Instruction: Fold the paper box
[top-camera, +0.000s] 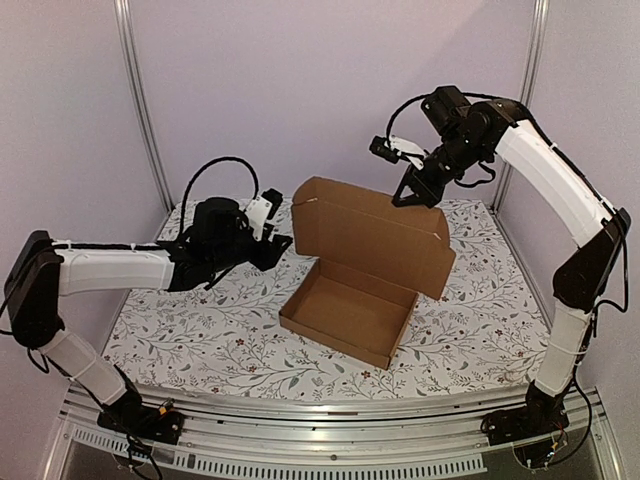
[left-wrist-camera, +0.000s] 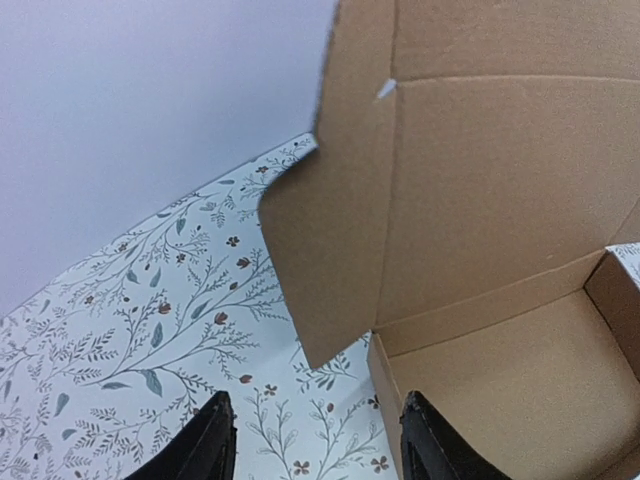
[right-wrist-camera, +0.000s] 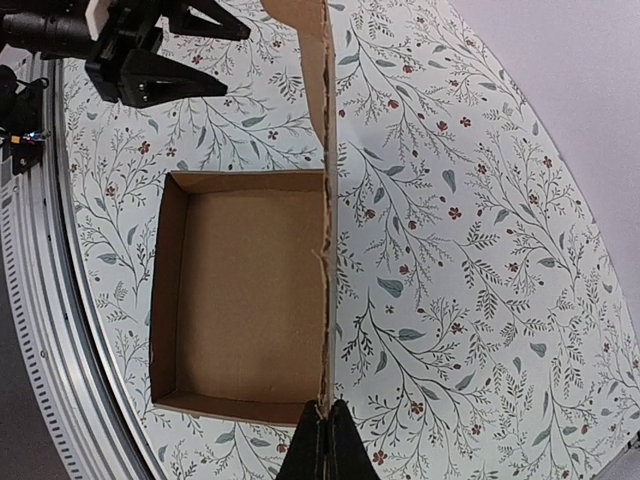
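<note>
Upright lid of the paper box (top-camera: 370, 235) as a wall; free passage above its open tray.

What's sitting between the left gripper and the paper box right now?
Nothing but bare floral tablecloth lies between the left gripper and the paper box; the left wrist view shows it.

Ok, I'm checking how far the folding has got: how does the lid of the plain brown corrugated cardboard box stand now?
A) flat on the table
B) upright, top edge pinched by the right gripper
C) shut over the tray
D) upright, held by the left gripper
B: the lid stands upright behind the open tray, the right gripper shut on its top edge; the left gripper is open beside it.
</note>
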